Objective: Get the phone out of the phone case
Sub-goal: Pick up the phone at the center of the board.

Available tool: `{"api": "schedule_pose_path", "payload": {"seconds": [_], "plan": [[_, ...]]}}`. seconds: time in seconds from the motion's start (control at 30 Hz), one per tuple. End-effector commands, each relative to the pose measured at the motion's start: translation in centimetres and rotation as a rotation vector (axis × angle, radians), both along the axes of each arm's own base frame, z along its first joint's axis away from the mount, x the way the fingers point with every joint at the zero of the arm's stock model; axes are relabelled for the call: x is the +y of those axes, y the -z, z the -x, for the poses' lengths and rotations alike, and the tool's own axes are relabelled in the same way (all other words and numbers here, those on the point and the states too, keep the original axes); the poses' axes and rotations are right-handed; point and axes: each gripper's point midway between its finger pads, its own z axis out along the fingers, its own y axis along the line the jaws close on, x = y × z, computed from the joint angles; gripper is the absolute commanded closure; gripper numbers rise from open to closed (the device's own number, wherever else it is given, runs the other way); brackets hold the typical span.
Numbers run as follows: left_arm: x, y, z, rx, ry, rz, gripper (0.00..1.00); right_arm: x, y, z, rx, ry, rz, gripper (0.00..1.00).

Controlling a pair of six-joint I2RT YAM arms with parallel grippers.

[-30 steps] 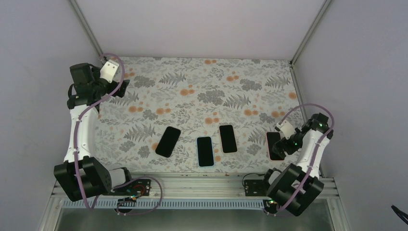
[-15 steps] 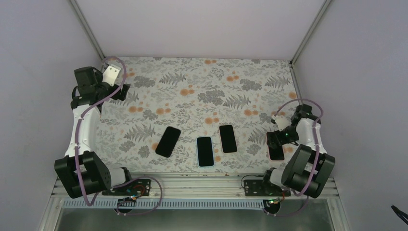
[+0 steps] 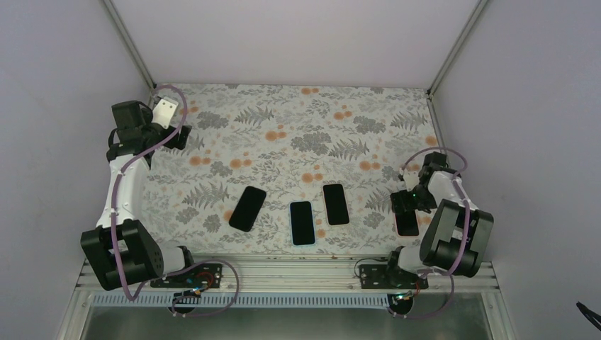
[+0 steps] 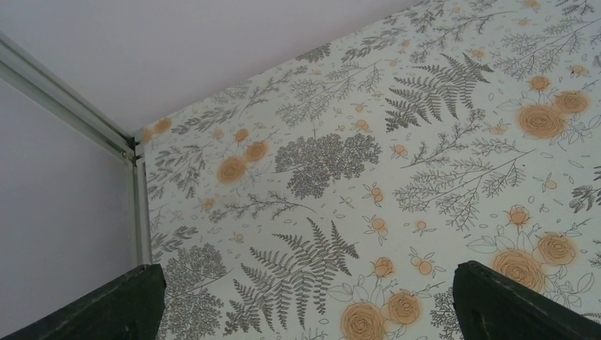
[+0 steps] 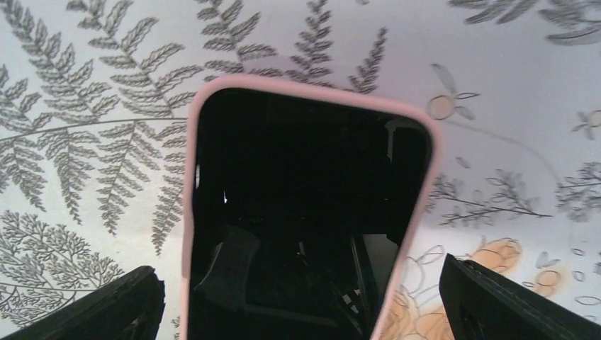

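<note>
A black phone [image 5: 305, 212] lies face up in a pink phone case [image 5: 427, 177] near the right front of the table; in the top view only its near end [image 3: 407, 225] shows. My right gripper [image 5: 305, 312] hangs open just above it, one finger [image 5: 106, 308] on each side, apart from the case. From above, the right gripper [image 3: 402, 203] covers the phone's far end. My left gripper [image 4: 308, 304] is open and empty over the flowered cloth, near the far left edge [image 3: 181, 132].
Three more phones lie in a row near the front: a bare black one [image 3: 247, 208], one in a light blue case [image 3: 302, 222] and another black one [image 3: 336, 204]. Grey walls and metal frame posts [image 4: 135, 184] close in the table.
The right arm has folded in and brought its gripper down over the pink-cased phone. The left arm has shifted only slightly. Both grippers stayed open.
</note>
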Motion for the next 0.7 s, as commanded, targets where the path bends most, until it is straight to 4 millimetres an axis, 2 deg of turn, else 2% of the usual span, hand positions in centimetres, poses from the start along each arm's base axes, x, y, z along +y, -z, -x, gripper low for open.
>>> {"api": "schedule_pose_path", "payload": {"seconds": [0.0,0.2,0.33,0.43,0.6,0.67], "plan": [[0.2,-0.3,-0.2,-0.019,-0.004,0.007,0.0,1.4,1.2,1.0,0.053,-0.021,-0.014,0.0],[0.2,0.1,-0.4,-0.01,-0.001,0.015,0.0,1.8,2.3,1.5,0.092,-0.037,0.008,0.0],[0.3,0.4,-0.3,-0.005,-0.002,0.01,0.0,0.9,2.9,1.6,0.108,-0.022,0.072,0.0],[0.3,0.3,-0.4,-0.008,0.0,0.004,0.0,0.9,3.1,1.7,0.12,-0.02,0.07,0.0],[0.0,-0.3,-0.5,-0.014,0.012,0.011,0.0,0.7,3.7,2.0,0.143,-0.025,0.081,0.15],[-0.4,-0.5,-0.4,-0.016,0.035,0.019,0.0,0.7,3.8,1.8,0.139,-0.028,0.08,0.29]]}}
